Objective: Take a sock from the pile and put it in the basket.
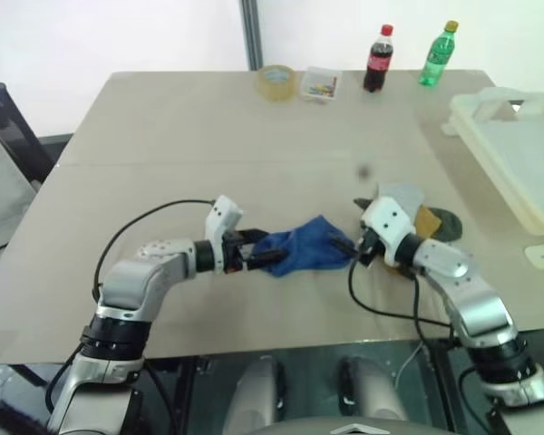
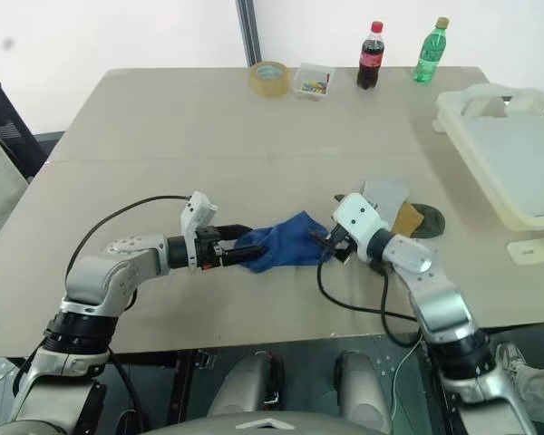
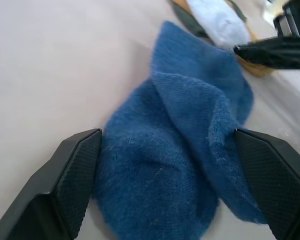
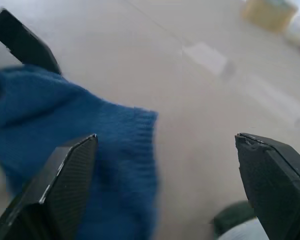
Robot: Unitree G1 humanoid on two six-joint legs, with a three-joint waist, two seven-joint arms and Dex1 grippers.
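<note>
The sock point(image 1: 301, 247), a royal-blue ribbed knit, lies crumpled and folded on the smooth beige surface point(image 1: 163, 145) at centre frame, between the left gripper point(image 1: 257, 253) and right gripper point(image 1: 352, 246), both spread wide and grasping nothing.

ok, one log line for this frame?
sock: on table, between both grippers | left gripper: open, straddling sock | right gripper: open | basket: far right | pile: behind right gripper

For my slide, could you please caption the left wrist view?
Open left end effector straddling the soft royal-blue fabric sock on the beige table.
</note>
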